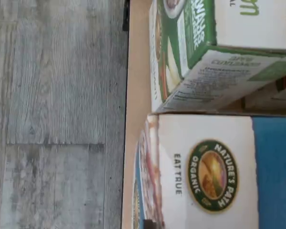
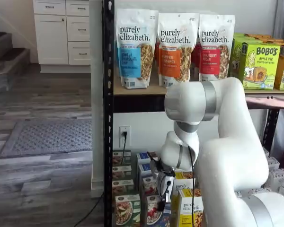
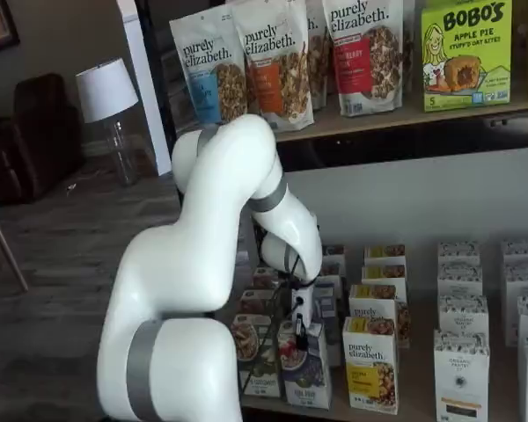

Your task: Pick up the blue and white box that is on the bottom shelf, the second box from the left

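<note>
**Fingers partly open down at the blue and white box on the bottom shelf**

Nearest the camera in a shelf view is the robot's white arm, which fills the foreground and bends down toward the lowest row of boxes. Its gripper sits at the top of the blue and white box, the front box of its row on the bottom shelf. In the other shelf view the gripper hangs just above and touching the top of the same box.

The fingers are partly open. They meet the top edge of the box, but the pictures do not show clearly whether the cardboard is actually pinched between them.

The relation that matters: the box stands upright, long axis vertical, directly below the fingers, so the lift would be straight up and then out toward the room. The green and white box stands just beside it on one side and the yellow and white box on the other, so there is little room to sway.

Readable print: "purely elizabeth" on the yellow and white box and on the bags on the upper shelf; "BOBO'S APPLE PIE" on a green box. In the wrist view, a box top reads "NATURE'S PATH ORGANIC" and "EAT TRUE".
</note>
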